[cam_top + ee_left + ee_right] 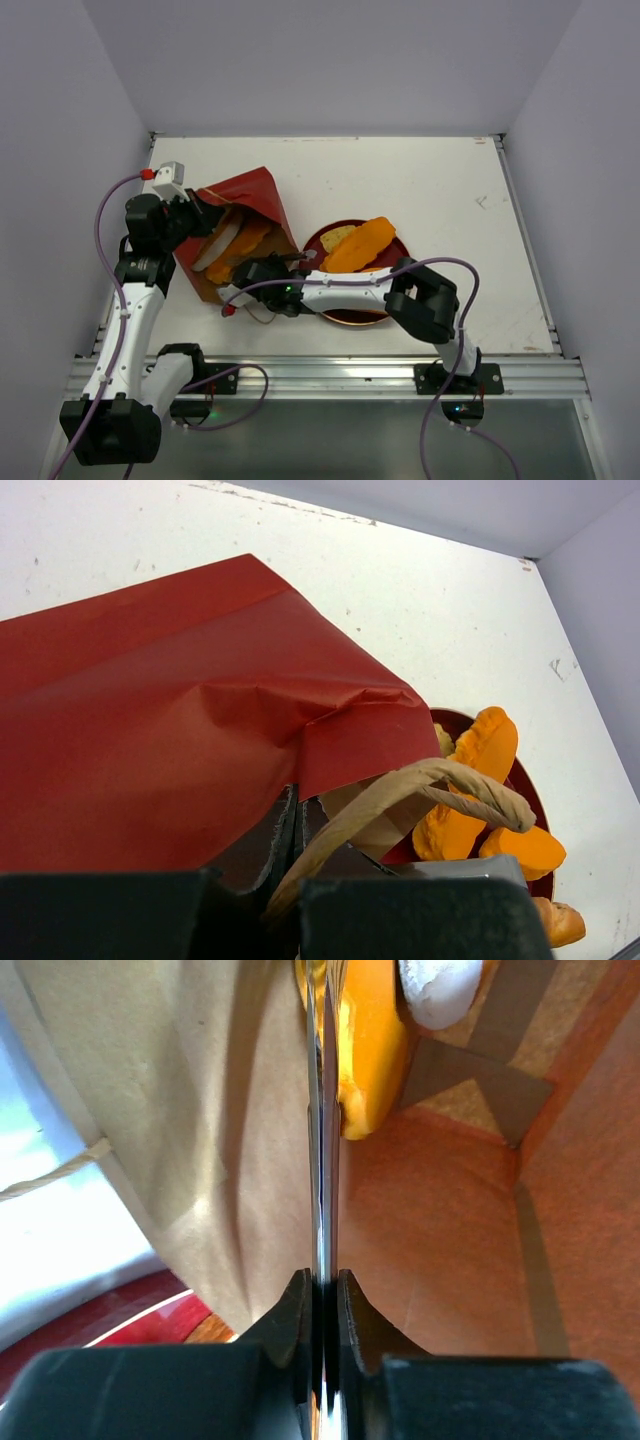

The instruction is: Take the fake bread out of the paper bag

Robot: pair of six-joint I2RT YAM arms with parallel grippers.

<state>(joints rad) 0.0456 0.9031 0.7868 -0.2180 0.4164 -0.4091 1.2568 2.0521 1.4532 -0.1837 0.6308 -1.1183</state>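
The paper bag (250, 195) lies on its side at the table's left, its red outside up and its mouth facing the near edge. Inside it show a white-edged bun (220, 246) and an orange loaf (246, 250). My left gripper (195, 215) is shut on the bag's rim (283, 820), where a cord handle (450, 778) loops out. My right gripper (322, 1290) is at the bag's mouth, shut on a pair of metal tongs. Past it lie the orange loaf (372, 1050) and the bun (440, 985). More fake bread, an orange loaf (362, 245) and a pale slice (338, 236), lies on the red plate (396, 250).
The red plate stands just right of the bag, and my right forearm (345, 290) crosses over its near side. White walls close the table in at the left, back and right. A metal rail (330, 375) runs along the near edge.
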